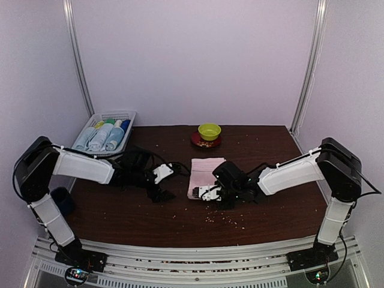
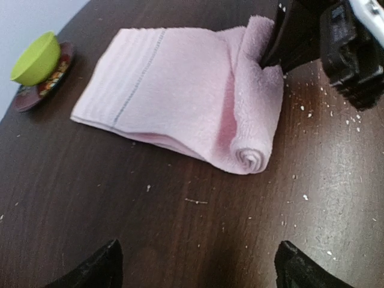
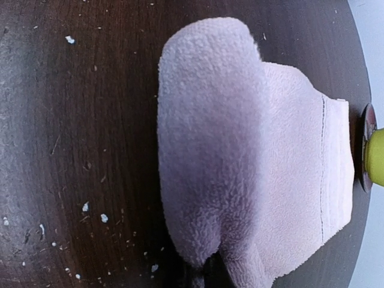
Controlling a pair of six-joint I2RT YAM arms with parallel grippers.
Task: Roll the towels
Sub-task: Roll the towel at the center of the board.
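- Top view: the pink towel [image 1: 207, 170] lies on the table [image 1: 120, 210] between my two grippers. It is near my left gripper [image 1: 162, 187], on its right side, and its near edge touches my right gripper [image 1: 203, 193]. Far behind my left gripper stands a white mesh basket [image 1: 114, 113] with several rolled cloths inside; I cannot tell them one from another.
- Left wrist view: my left gripper [image 2: 198, 270] is spread wide and holds nothing. The pink towel [image 2: 156, 84] is ahead of it and apart from the fingers. The end on the right is turned into a short thick roll, and the larger part, toward the green bowl [image 2: 36, 59], is flat. My right gripper [image 2: 282, 45] pinches the far end of the roll.
- Right wrist view: the roll [image 3: 210, 150] fills the space directly before my right gripper. Its jaws, mostly hidden low in the picture, are closed on the cloth, and the flat part lies beyond the roll.
- My judgement: the rolling of this towel is begun, but most of its length is left to roll.
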